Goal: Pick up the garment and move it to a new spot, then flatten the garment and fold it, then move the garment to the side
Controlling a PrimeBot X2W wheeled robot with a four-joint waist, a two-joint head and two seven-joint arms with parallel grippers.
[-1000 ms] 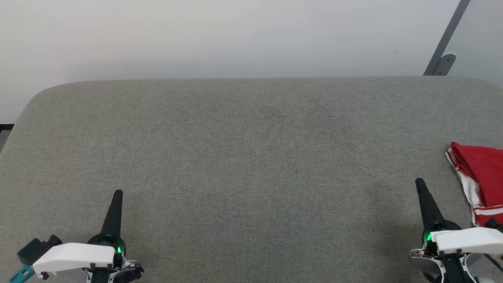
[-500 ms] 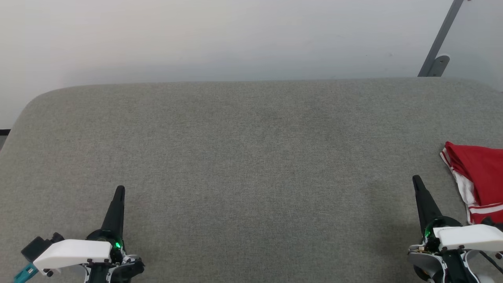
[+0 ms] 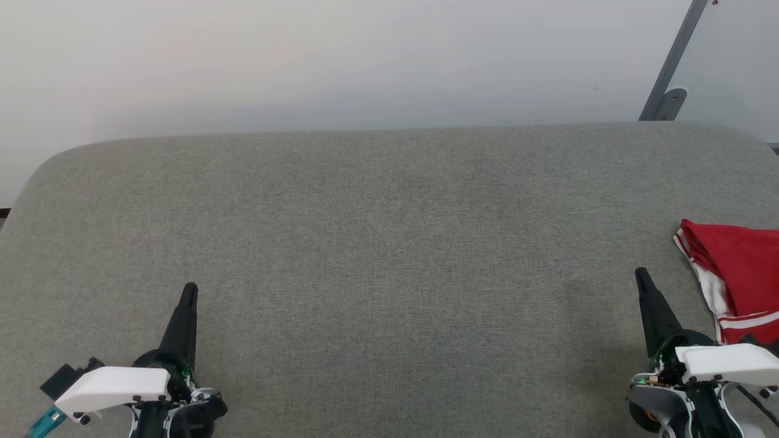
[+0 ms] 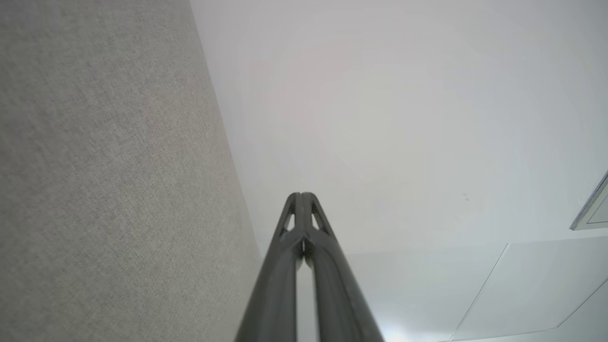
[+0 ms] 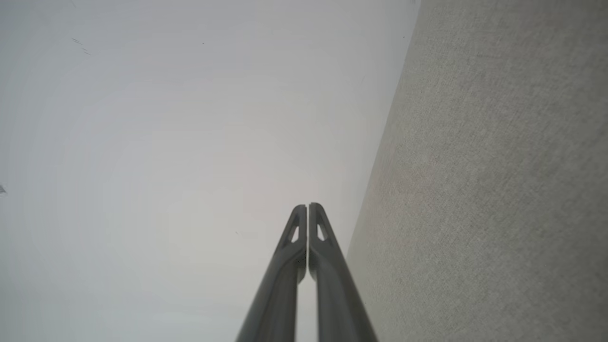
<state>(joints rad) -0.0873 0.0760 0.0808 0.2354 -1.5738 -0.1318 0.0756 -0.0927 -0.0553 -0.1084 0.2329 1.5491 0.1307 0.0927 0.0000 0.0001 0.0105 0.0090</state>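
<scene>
The garment [image 3: 739, 274], red with white and striped trim, lies folded at the right edge of the grey padded surface [image 3: 389, 243], partly cut off by the head view's border. My right gripper [image 3: 640, 275] is shut and empty just left of it, apart from the cloth. Its closed fingers [image 5: 308, 209] point past the surface toward the pale wall. At the lower left my left gripper [image 3: 190, 288] is also shut with nothing in it, far from the garment. Its fingers [image 4: 301, 197] press together above the surface edge.
A pale wall [image 3: 365, 61] rises behind the grey surface. A grey metal post with a bracket [image 3: 666, 103] stands at the back right. The surface's rounded far-left corner [image 3: 55, 161] is in view.
The head camera has shifted, so the surface, post and garment sit a little further left and the far edge lower. Both grippers stay shut in about the same places.
</scene>
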